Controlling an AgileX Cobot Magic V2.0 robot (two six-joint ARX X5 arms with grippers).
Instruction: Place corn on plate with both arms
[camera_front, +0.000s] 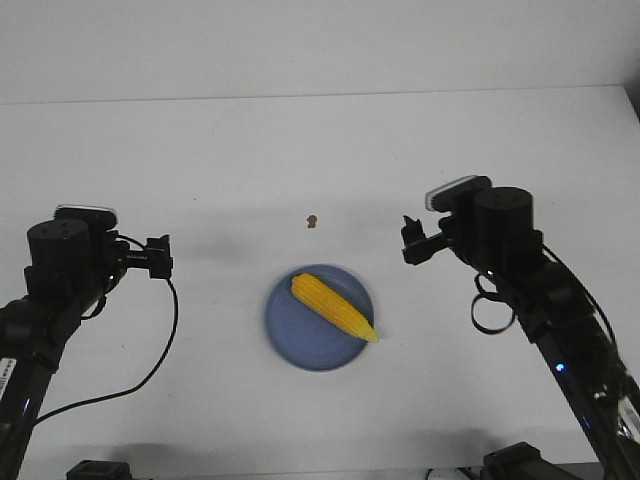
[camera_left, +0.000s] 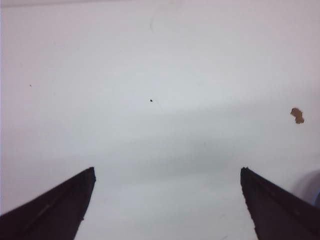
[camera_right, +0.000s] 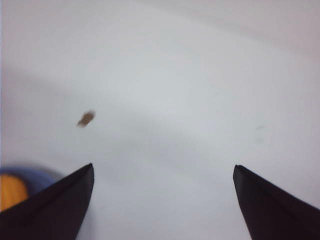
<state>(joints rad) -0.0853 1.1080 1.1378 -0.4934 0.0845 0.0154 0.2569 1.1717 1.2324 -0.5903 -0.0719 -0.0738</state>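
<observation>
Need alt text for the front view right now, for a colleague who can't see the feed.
A yellow corn cob lies diagonally on a light blue plate at the middle of a white table. The left gripper and right gripper hang apart on either side, holding nothing. A small brown speck sits beyond the plate.

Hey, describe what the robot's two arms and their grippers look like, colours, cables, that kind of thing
Both arms are black. The left arm has a round black housing with a silver-grey block on top and a thin black cable looping across the table. The right arm looks the same, with cable loops and a small blue light lower down. Each gripper has two pointed black fingers.
</observation>
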